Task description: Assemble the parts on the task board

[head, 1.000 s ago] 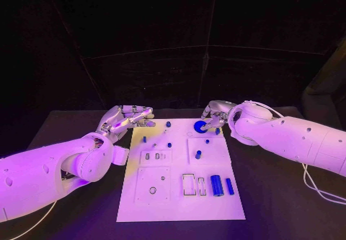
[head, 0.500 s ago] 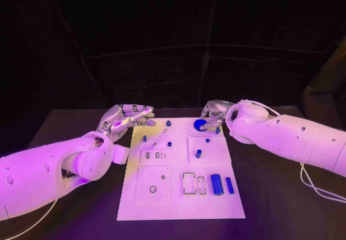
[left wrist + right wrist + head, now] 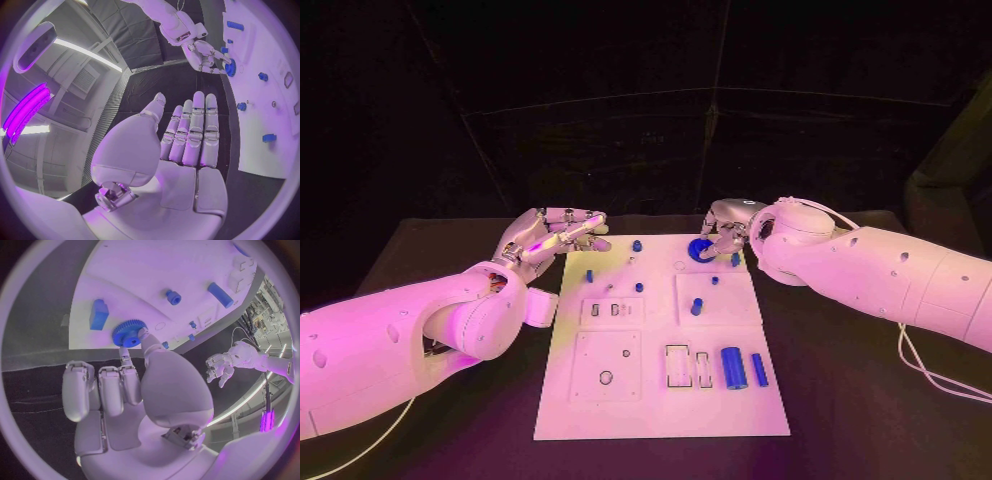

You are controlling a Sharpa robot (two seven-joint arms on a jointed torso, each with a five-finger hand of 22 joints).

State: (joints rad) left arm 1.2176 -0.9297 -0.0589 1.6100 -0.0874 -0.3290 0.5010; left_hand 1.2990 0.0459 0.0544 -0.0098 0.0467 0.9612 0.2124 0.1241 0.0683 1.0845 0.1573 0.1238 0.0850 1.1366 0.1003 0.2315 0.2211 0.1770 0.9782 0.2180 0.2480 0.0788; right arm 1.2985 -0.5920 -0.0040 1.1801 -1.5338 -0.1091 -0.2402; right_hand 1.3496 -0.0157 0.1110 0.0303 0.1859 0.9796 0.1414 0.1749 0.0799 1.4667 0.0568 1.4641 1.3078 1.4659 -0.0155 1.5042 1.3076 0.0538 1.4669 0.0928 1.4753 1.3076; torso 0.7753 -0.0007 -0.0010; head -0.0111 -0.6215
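Silver right hand (image 3: pixel 134 390) pinches blue gear (image 3: pixel 127 333) at board (image 3: pixel 661 400) far edge | left hand (image 3: pixel 181 145) flat, fingers straight, holds nothing

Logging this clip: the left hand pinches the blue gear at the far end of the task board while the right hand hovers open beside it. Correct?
Wrong hands. The right hand pinches the blue gear, as the right wrist view shows; the left hand hovers open beside the task board.

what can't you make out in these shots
- Head view: the right hand covers part of the blue gear, so whatever sits under the gear is hidden.
- Head view: the small holes and pegs on the white board are too small to identify.
- Left wrist view: the left hand blocks the table behind it.
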